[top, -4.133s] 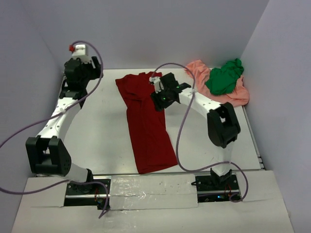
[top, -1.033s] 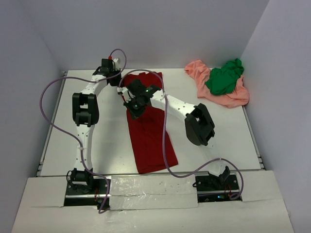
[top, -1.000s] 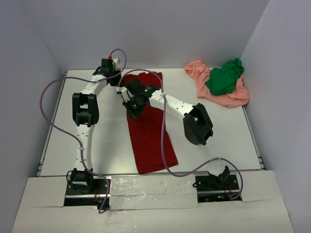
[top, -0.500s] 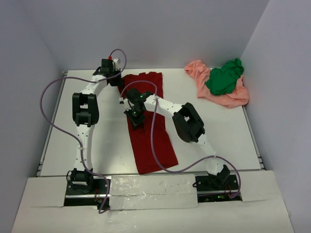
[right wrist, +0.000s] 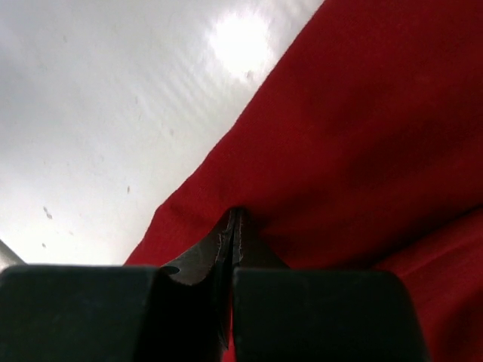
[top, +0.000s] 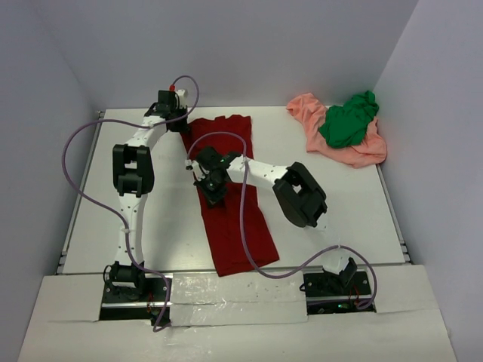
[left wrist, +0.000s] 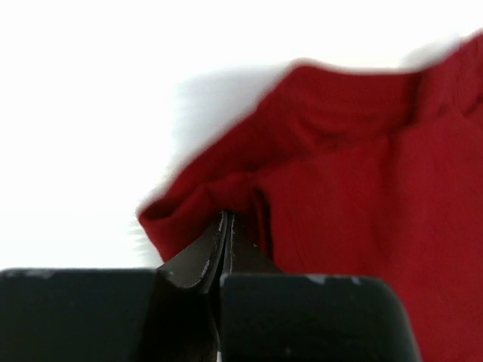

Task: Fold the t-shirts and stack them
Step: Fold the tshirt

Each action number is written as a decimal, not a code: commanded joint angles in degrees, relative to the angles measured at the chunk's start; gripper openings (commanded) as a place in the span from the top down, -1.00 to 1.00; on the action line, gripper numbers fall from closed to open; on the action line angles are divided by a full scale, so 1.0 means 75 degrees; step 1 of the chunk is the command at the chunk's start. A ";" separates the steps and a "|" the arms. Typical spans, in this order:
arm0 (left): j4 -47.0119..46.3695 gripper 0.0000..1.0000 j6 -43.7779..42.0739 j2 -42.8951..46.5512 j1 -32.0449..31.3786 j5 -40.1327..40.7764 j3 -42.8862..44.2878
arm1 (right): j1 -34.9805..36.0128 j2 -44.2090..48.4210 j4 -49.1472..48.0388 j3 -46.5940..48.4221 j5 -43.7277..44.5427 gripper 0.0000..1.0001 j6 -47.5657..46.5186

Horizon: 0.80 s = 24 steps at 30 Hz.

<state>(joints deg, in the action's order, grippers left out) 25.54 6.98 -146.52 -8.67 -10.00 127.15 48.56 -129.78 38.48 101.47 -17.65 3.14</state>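
Two tools, both pinched shut on the dark red t-shirt (top: 223, 234): my left tool (left wrist: 225, 220) at its far-left corner, my right tool (right wrist: 232, 215) on its left edge. It lies lengthwise on the counter (top: 162, 219).

Your right gripper (right wrist: 232, 230) is pinching the edge of the dark red t-shirt (right wrist: 362, 136) at six o'clock, jaws pressed together. It is lying toward three o'clock; the white table (right wrist: 98, 113) is showing toward ten o'clock.
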 commanded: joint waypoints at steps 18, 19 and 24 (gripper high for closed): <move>-0.1202 1.00 -0.1002 0.1287 -0.0028 0.0794 -0.0523 | 0.0487 0.0581 0.0237 -0.1306 -0.0506 0.68 -0.0816; -0.1365 1.00 -0.0746 0.1777 -0.0040 0.0759 -0.0698 | 0.0510 0.0848 -0.0146 -0.1411 -0.0506 0.57 -0.0840; -0.2289 1.00 -0.0264 0.3618 -0.0168 0.0197 -0.2524 | 0.0534 0.2301 -0.2532 -0.2430 -0.0402 -0.08 -0.1016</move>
<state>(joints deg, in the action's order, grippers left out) 17.54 2.13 -133.32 -8.78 -5.50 112.27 51.77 -119.70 31.09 86.76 -21.34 -2.24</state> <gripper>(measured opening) 0.010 0.521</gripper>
